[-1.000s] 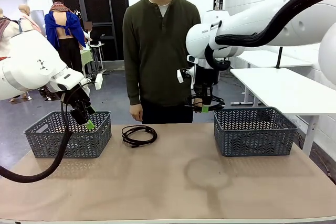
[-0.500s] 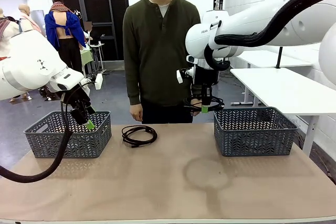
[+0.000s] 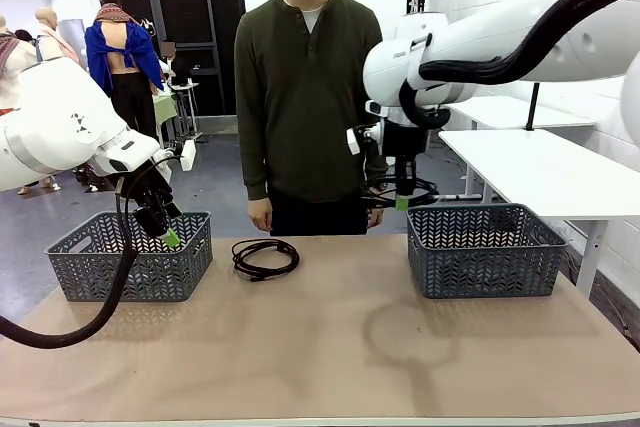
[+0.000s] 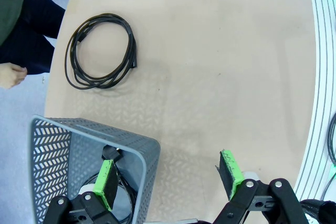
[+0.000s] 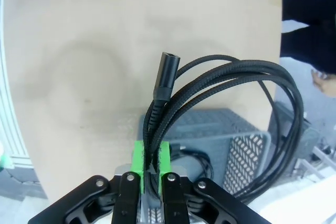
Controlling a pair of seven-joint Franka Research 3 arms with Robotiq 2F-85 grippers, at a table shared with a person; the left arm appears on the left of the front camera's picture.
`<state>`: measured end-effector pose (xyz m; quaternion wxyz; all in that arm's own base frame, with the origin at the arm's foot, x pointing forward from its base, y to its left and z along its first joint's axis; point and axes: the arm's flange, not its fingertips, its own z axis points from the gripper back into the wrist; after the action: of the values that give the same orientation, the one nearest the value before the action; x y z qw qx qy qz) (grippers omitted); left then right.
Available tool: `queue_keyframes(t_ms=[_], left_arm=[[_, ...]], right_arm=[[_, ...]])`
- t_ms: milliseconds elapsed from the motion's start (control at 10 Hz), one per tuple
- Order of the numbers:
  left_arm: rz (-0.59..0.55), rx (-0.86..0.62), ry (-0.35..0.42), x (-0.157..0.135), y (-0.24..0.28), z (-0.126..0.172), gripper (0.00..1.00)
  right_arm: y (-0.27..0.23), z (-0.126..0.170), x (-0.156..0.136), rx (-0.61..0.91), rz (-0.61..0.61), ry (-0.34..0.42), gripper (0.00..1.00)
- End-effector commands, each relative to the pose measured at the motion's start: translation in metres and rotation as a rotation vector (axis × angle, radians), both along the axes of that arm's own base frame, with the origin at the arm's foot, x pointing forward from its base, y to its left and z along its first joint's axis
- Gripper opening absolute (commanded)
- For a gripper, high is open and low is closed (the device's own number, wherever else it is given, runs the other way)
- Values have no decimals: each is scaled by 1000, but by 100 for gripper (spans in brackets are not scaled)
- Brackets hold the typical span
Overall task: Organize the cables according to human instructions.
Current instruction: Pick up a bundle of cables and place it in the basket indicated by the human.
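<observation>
A wide tan table (image 3: 320,347) fills the middle of the room, and a person (image 3: 305,97) in a dark green top stands at its far side with both arms hanging down. At the left end of the table sits the left basket (image 3: 130,257), grey with little holes all over its sides. The left gripper (image 3: 165,234) hangs over the right end of this basket. Its two green fingers are spread wide and hold nothing. In the left wrist view one finger (image 4: 107,182) is over the inside of the basket and the other is over bare table. Down in the basket lies a black cord with a chunky plug, the cable in the left basket (image 4: 111,153), partly hidden by that finger. Next comes the loose cable (image 3: 265,258). It lies flat on the table in a round loop near the far edge, just in front of the person, between the two baskets and touching neither. Further right, the right gripper (image 3: 402,199) hangs in the air above the far left corner of the right basket (image 3: 485,250), which is grey too. Its fingers are squeezed tight on the held cable (image 5: 236,82), a looped black cord. One plug end sticks up past the fingertips and the loops bulge out to one side. In the right wrist view another black cord, the cable in the right basket (image 5: 197,157), lies at the bottom of that basket.
</observation>
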<state>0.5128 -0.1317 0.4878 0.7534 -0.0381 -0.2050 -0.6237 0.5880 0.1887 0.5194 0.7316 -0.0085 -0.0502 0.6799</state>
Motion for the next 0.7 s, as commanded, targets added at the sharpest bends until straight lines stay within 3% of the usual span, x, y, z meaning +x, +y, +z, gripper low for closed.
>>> queue_keyframes(t_ms=[0, 300, 600], left_arm=[[-1, -4, 6, 0, 0, 3, 100], [-1, -4, 6, 0, 0, 3, 100], [-1, -4, 6, 0, 0, 3, 100]], right_arm=[[-40, -2, -21, -22, 42, -35, 0], [-88, -15, -33, 5, 67, -30, 0], [-120, -34, -24, -3, 75, -21, 0]])
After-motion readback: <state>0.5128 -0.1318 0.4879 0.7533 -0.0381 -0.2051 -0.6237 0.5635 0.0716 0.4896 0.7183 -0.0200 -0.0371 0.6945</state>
